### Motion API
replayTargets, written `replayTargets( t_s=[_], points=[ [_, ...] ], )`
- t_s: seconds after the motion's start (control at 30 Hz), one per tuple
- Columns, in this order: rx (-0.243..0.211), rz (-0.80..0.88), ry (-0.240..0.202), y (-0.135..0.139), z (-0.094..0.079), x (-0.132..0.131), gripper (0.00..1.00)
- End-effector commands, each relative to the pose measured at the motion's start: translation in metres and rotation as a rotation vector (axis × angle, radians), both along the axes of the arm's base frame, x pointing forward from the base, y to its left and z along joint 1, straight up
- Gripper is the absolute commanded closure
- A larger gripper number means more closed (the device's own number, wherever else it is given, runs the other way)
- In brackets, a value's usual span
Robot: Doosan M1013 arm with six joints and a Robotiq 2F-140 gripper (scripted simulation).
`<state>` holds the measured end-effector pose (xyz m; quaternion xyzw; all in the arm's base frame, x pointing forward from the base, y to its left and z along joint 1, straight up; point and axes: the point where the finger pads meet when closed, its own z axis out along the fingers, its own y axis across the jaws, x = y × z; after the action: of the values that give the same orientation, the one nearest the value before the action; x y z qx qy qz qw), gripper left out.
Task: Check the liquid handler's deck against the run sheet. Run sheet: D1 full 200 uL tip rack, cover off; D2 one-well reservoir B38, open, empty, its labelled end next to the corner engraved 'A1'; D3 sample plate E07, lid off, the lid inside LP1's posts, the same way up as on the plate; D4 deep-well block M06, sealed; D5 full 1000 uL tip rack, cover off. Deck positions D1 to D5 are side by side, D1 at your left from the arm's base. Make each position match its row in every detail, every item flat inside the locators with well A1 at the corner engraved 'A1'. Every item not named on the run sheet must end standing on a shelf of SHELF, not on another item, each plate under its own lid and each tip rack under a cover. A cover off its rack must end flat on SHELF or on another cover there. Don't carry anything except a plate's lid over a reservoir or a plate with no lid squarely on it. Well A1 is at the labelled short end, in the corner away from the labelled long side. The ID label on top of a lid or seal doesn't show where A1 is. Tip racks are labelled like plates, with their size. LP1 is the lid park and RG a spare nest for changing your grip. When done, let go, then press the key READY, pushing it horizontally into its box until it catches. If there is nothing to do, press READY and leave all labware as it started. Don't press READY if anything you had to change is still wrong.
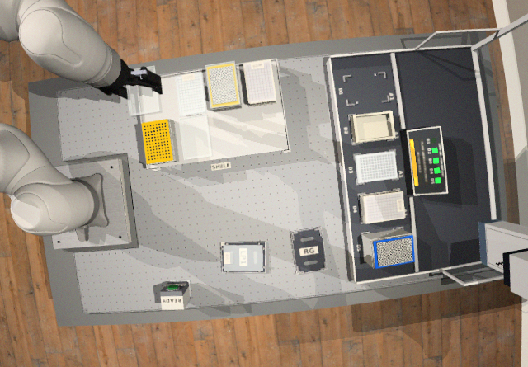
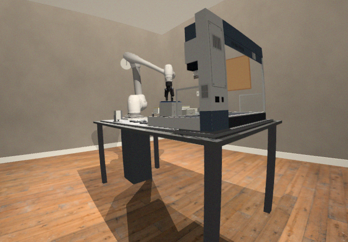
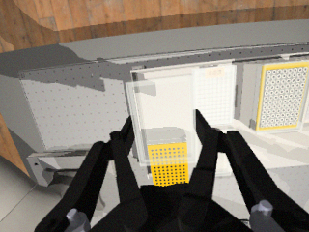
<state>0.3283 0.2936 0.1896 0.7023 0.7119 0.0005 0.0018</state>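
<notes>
My gripper [image 1: 147, 81] is shut on a clear tip rack cover [image 1: 143, 95] and holds it over the left end of SHELF [image 1: 213, 111]. In the wrist view the fingers stand on either side of the cover [image 3: 161, 111]. A yellow tip rack [image 3: 167, 163] shows through the cover below; it stands on the lower shelf [image 1: 157, 141]. On the deck D1 [image 1: 369, 88] is empty. D2 holds an open reservoir [image 1: 372, 126], D3 an unlidded plate [image 1: 375, 166], D4 a deep-well block [image 1: 382, 206], and D5 a blue-framed tip rack [image 1: 393, 250].
The upper shelf holds a clear plate [image 1: 190, 92], a yellow-framed tip rack [image 1: 222, 85] and a pale plate [image 1: 259, 82]. A clear flat piece [image 1: 195, 137] lies beside the yellow rack. A lid lies in LP1 [image 1: 242, 256]. RG [image 1: 308, 251] is bare. The READY key [image 1: 172, 294] is at the front.
</notes>
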Motion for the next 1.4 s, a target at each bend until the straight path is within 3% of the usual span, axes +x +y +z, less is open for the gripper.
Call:
replayTargets(
  t_s=[0.0,1.37],
  points=[
    [0.001,0.0,-0.001,0.0,0.004,0.0,0.9],
    [0.001,0.0,0.0,0.0,0.066,0.0,0.9]
  ],
)
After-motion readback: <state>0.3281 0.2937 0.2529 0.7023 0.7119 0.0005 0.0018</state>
